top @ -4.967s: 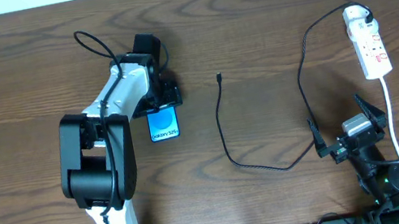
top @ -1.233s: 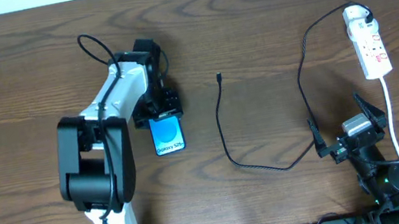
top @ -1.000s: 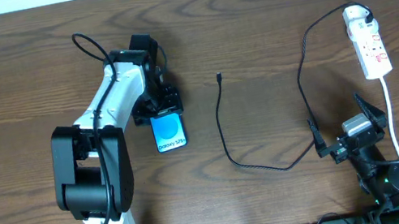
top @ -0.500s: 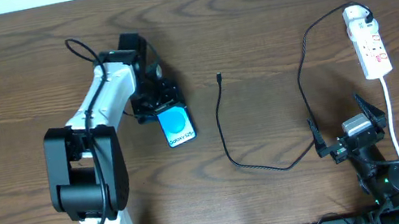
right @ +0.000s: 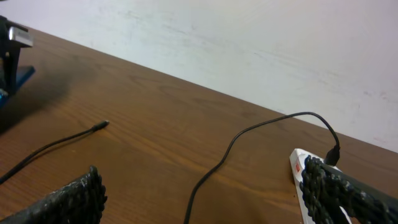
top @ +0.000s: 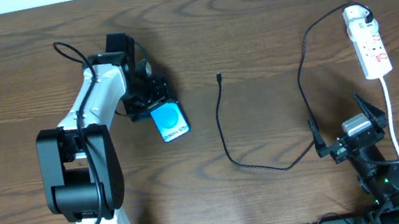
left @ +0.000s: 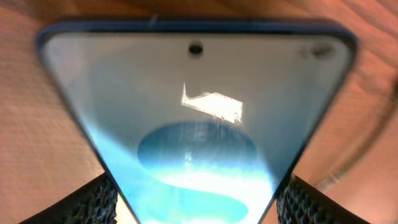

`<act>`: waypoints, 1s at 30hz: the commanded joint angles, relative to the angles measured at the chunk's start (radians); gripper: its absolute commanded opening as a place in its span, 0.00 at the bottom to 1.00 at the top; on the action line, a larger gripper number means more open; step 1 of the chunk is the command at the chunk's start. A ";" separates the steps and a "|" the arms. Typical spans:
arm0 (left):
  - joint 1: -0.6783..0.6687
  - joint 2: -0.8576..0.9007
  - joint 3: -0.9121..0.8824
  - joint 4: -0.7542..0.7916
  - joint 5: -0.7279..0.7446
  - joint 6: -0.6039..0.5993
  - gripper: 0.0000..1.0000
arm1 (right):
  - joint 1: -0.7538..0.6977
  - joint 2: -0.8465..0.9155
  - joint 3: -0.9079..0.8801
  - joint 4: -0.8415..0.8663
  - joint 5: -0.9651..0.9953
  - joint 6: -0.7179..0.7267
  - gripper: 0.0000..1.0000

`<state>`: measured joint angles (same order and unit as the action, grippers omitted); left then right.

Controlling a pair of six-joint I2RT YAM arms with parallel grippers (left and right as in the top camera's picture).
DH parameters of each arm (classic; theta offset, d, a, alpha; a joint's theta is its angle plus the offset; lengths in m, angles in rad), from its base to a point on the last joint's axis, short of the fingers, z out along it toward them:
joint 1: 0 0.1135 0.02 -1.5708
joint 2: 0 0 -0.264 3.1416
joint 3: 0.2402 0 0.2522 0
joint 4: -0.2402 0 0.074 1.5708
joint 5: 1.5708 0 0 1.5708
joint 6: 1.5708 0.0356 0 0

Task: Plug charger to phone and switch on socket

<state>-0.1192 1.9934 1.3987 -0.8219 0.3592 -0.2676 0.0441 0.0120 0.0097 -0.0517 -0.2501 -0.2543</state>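
The phone (top: 170, 122), with a blue-cyan screen and a white text band, lies tilted at left centre, its text end toward the lower right. My left gripper (top: 150, 104) is shut on its far end. In the left wrist view the phone (left: 199, 118) fills the frame between my fingers (left: 196, 208). The charger cable (top: 224, 136) snakes across the middle; its connector tip (top: 219, 76) lies free, well right of the phone. Its black plug (top: 364, 15) sits in the white socket strip (top: 369, 45) at far right. My right gripper (top: 335, 113) is open and empty, near the front right.
The strip's thick white cord (top: 393, 119) runs down the right side past my right gripper. The right wrist view shows the cable (right: 249, 134), its tip (right: 102, 125), the socket's end (right: 300, 163) and a pale wall behind the table.
My left arm has risen a little while holding the phone. The phone has turned, so its text end now points lower right. The cable and the right arm have not moved.
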 commanded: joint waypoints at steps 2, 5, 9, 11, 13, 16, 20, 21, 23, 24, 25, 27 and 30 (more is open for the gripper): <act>-0.028 -0.021 -0.056 0.053 -0.085 -0.023 0.71 | 0.010 -0.006 -0.004 -0.001 -0.003 0.007 0.99; -0.044 -0.010 -0.073 0.065 -0.109 -0.023 0.71 | 0.010 -0.006 -0.004 -0.001 -0.003 0.006 0.99; -0.058 0.011 -0.074 0.065 -0.155 -0.023 0.71 | 0.010 -0.006 -0.004 -0.001 -0.003 0.007 0.99; -0.063 0.023 -0.074 0.065 -0.163 -0.024 0.71 | 0.010 -0.006 -0.004 -0.001 -0.003 0.007 0.99; -0.070 0.033 -0.077 0.065 -0.167 -0.027 0.71 | 0.010 -0.006 -0.004 -0.001 -0.003 0.006 0.99; -0.083 0.046 -0.087 0.069 -0.170 -0.028 0.71 | 0.010 -0.006 -0.004 -0.001 -0.003 0.006 0.99; -0.101 0.055 -0.105 0.071 -0.219 -0.054 0.71 | 0.010 -0.006 -0.004 -0.001 -0.003 0.007 0.99; -0.105 0.058 -0.111 0.073 -0.235 -0.058 0.71 | 0.010 -0.006 -0.004 -0.001 -0.003 0.007 0.99; -0.112 0.061 -0.128 0.085 -0.249 -0.068 0.72 | 0.010 -0.006 -0.004 -0.001 -0.003 0.007 0.99; -0.114 0.061 -0.137 0.092 -0.248 -0.075 0.72 | 0.010 -0.006 -0.004 -0.001 -0.003 0.007 0.99; -0.116 0.062 -0.144 0.097 -0.249 -0.087 0.72 | 0.010 -0.006 -0.004 -0.001 -0.003 0.006 0.99; -0.117 0.062 -0.157 0.110 -0.249 -0.094 0.72 | 0.010 -0.006 -0.004 -0.001 -0.003 0.006 0.99; -0.117 0.062 -0.160 0.114 -0.254 -0.094 0.72 | 0.010 -0.006 -0.004 -0.001 -0.003 0.006 0.99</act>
<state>-0.2375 1.9923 1.2953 -0.7136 0.1200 -0.3401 0.0441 0.0120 0.0097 -0.0517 -0.2501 -0.2543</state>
